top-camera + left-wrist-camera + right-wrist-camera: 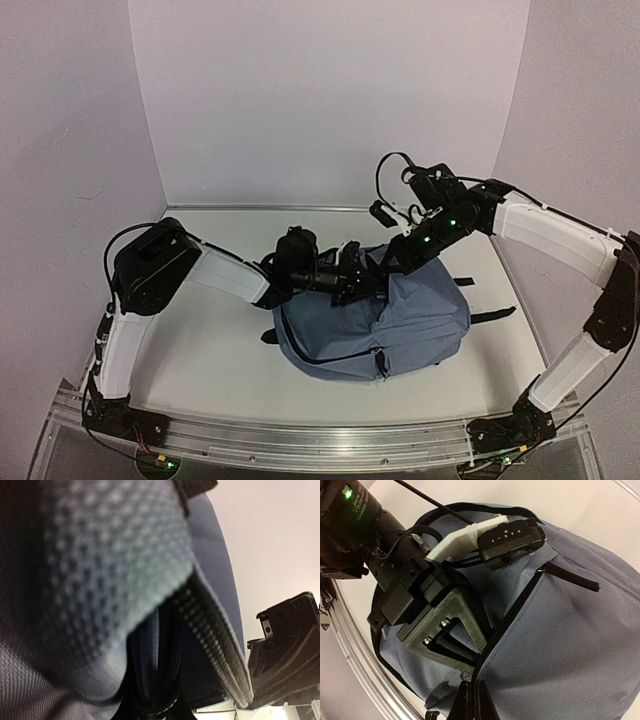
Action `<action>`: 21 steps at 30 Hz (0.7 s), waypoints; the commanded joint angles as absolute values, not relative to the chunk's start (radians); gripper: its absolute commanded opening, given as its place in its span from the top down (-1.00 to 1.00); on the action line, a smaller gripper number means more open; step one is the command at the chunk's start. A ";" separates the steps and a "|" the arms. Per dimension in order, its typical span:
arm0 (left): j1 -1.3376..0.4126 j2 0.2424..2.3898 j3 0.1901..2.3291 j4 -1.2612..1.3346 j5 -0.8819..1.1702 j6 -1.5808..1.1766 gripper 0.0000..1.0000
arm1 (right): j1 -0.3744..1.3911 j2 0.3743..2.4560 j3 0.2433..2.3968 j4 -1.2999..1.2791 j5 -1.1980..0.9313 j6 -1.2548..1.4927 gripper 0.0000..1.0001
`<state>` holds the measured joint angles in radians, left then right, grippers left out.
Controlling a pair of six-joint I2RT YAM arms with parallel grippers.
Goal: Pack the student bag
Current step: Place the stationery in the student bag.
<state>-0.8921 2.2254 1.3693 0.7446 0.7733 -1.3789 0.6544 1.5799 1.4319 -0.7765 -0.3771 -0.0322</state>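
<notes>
The slate-blue student bag [410, 320] lies on its back in the middle of the table. My left gripper [350, 283] is in its opening, shut on something dark inside the bag. In the left wrist view the mesh and blue cloth of the bag [100, 580] and the zipper teeth [215, 635] fill the picture. My right gripper [402, 258] comes in from the far right. Its fingers [465, 702] are pinched together at the edge of the bag's opening, close to the left gripper [475, 652].
A black strap [492, 317] sticks out at the bag's right side, and a front pocket zipper [340, 355] runs across its near face. White walls close off the back and sides. A metal rail [320, 435] runs along the near edge.
</notes>
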 commanded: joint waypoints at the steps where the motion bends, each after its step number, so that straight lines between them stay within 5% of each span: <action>1: -0.897 2.258 1.420 0.850 0.676 -1.413 0.99 | 0.675 1.582 1.503 -0.757 -0.531 -0.008 1.00; 10: -0.927 2.316 1.566 0.756 0.686 -1.372 0.98 | 0.675 1.611 1.513 -0.752 -0.553 0.036 1.00; 17: -0.918 2.151 1.390 0.580 0.657 -1.220 0.25 | 0.665 1.592 1.497 -0.751 -0.515 0.036 1.00; 21: -0.919 2.047 1.336 0.427 0.611 -1.120 0.04 | 0.643 1.583 1.480 -0.749 -0.525 0.041 1.00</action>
<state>-0.9154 2.1850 1.3834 0.6150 0.6618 -1.2618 0.6511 1.6157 1.4590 -0.7906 -0.4430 0.0282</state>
